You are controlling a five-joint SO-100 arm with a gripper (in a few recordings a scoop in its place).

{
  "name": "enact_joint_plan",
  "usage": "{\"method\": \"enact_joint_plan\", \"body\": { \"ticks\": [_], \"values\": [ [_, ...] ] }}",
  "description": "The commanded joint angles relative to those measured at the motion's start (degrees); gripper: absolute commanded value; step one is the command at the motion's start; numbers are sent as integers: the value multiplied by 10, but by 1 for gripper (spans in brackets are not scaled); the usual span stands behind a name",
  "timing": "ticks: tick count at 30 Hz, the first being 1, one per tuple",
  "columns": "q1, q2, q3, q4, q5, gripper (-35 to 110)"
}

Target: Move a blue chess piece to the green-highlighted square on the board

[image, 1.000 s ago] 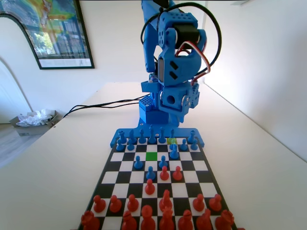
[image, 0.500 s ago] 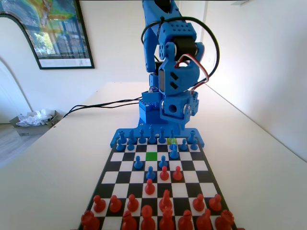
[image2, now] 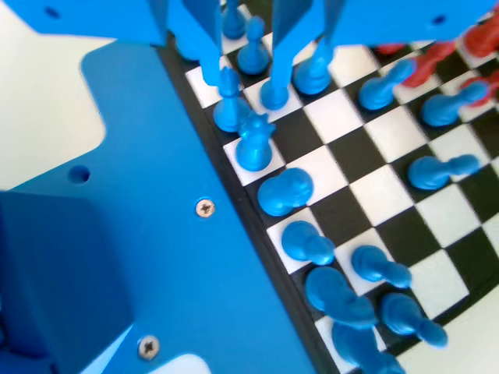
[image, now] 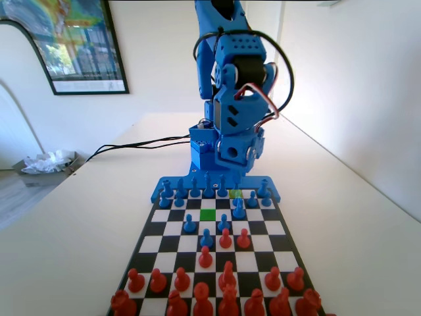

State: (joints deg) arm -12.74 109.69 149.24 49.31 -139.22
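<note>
The blue chess piece (image: pixel 238 209) nearest the task — a slim one with a rounded top — stands on the board (image: pixel 148 234) one column to the right of the green-highlighted square (image: pixel 208 214) in the fixed view, just beside it, at the near edge of the blue back rows. The green-highlighted square itself is bare, lying in the third row out from the board's far end. A paler yellow-green square (image: pixel 235 193) lies further back from it, diagonally to the right, partly hidden behind blue pieces. Nearer the camera than the green square, blue pawns (image: pixel 189 224) meet red pieces (image: pixel 225 239) around the board's middle; the red rows (image: pixel 201 303) fill the near end.

In the wrist view the claw (image2: pixel 245 58) hangs over the blue back rows, its two jaws standing apart with a gap between them — nothing is gripped. Blue pieces stand below and between the jaw tips; whether any tip touches a piece I cannot tell. A crowned blue piece (image2: pixel 254 144) stands just below the claw along the board's edge.

The board lies on a pale bench (image: pixel 79 224), with black cables (image: pixel 131 143) trailing off to the left behind it in the fixed view.
</note>
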Motion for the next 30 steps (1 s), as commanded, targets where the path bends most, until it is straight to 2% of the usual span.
{"method": "enact_joint_plan", "body": {
  "ticks": [1,11,30],
  "values": [
    [-19,20,10,-2,1,10],
    [-55,20,47,-46,25,11],
    [-48,9,55,-76,23,10]
  ]
}}
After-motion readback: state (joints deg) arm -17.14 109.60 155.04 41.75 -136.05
